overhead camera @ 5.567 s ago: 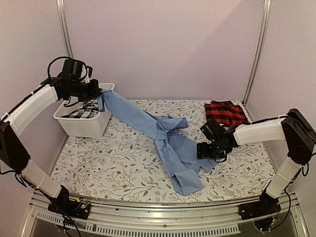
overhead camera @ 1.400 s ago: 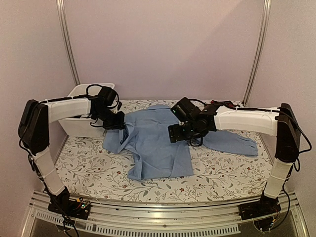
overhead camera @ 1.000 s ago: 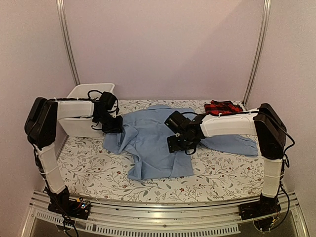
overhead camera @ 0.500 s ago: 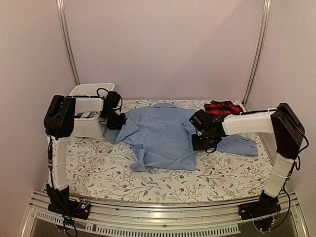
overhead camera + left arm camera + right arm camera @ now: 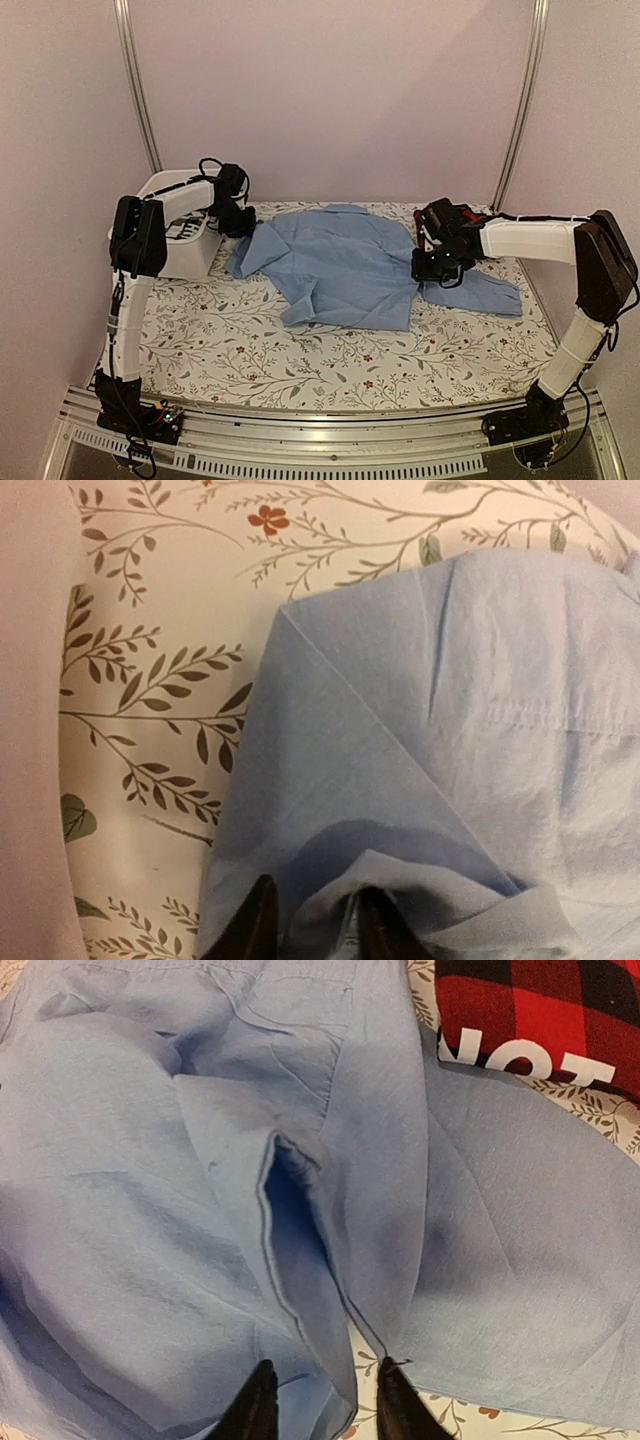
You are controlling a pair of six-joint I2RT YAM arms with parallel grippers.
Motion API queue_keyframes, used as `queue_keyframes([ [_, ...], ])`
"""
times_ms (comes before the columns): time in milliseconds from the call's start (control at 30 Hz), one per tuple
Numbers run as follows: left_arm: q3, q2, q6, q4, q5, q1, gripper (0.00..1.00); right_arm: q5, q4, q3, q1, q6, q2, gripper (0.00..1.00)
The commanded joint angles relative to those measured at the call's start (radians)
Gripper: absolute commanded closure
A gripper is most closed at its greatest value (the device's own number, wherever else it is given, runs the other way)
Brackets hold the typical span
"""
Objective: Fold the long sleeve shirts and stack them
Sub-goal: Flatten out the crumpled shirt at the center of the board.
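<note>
The light blue shirt [image 5: 340, 262] lies spread on the flowered table, collar toward the back and one sleeve [image 5: 488, 290] trailing to the right. My left gripper [image 5: 243, 226] is at its left edge, next to the bin. In the left wrist view it [image 5: 312, 932] is partly open around a raised fold of the blue cloth [image 5: 450, 730]. My right gripper [image 5: 432, 266] is at the shirt's right side. In the right wrist view it [image 5: 325, 1408] is partly open around the hem of the blue shirt [image 5: 150, 1210]. The red-and-black plaid shirt [image 5: 540, 1010] with its white label [image 5: 520, 1060] lies folded just behind, mostly hidden by the right arm in the top view [image 5: 468, 212].
A white bin [image 5: 180, 250] with striped cloth inside stands at the back left, close to my left arm. Metal frame posts [image 5: 520, 100] stand at the back corners. Bare flowered table [image 5: 300, 370] shows in front of the shirt.
Both grippers have moved toward the back and to the right with the blue shirt. The shirt has shifted with them and lies flatter. My right gripper is now beside the plaid shirt.
</note>
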Motion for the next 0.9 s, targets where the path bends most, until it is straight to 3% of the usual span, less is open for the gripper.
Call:
queue_keyframes([
  [0, 0.025, -0.091, 0.052, -0.041, 0.007, -0.014, 0.60, 0.044, -0.058, 0.062, 0.049, -0.011, -0.014, 0.53],
  [100, -0.023, -0.175, 0.072, -0.038, -0.001, -0.046, 0.37, 0.076, -0.080, 0.073, 0.081, 0.013, -0.030, 0.35],
  [267, -0.225, -0.378, 0.069, -0.010, -0.037, -0.129, 0.18, 0.138, -0.152, 0.084, 0.183, 0.075, -0.049, 0.21],
  [400, -0.453, -0.576, 0.000, 0.034, -0.070, -0.231, 0.15, 0.197, -0.190, 0.063, 0.282, 0.184, -0.086, 0.19],
  [600, -0.786, -0.790, -0.186, 0.111, -0.109, -0.475, 0.18, 0.237, -0.225, 0.014, 0.397, 0.322, -0.143, 0.19],
  [867, -0.874, -0.795, -0.420, 0.099, -0.238, -0.752, 0.22, 0.238, -0.213, -0.041, 0.486, 0.445, -0.148, 0.19],
])
